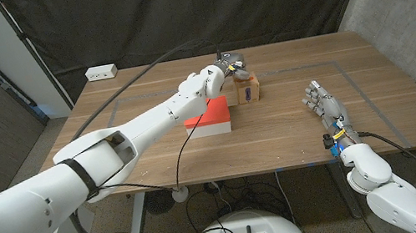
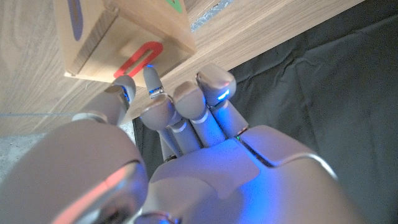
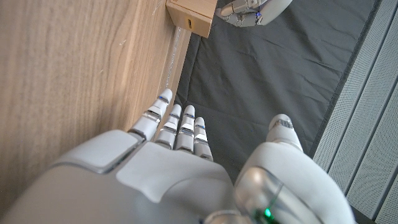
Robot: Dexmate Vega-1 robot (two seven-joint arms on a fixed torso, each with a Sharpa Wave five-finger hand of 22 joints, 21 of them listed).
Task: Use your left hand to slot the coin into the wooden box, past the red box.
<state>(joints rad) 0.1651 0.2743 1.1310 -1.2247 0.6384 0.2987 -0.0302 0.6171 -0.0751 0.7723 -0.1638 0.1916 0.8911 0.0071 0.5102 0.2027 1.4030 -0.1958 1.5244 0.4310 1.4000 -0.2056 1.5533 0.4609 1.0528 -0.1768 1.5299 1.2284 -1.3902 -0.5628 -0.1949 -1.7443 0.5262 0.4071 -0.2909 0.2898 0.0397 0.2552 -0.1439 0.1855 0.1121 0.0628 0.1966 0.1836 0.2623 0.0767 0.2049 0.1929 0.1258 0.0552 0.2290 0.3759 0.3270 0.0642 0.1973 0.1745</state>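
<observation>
Right hand [image 1: 327, 108]: nearest the camera, at 4 o'clock above the brown wooden table [image 1: 378, 118], held edge down, fingers [image 3: 177, 127] straight, close together, holding nothing; thumb apart.

Left hand [image 1: 227, 68]: extended to 12 o'clock, over the top of the small light wooden box [image 1: 247, 90]. Fingers [image 2: 186, 102] curled and bunched, tips just above the box top.

Wooden box: beyond the flat red box with white sides [image 1: 209, 117], which lies at table centre. Its top carries a red-outlined slot [image 2: 138, 60]; long axis runs obliquely past the fingertips in the left wrist view. A dark slot marks the side face toward the camera.

Coin: cannot tell its position or orientation; whether the thumb and finger pinch it is not discernible.
</observation>
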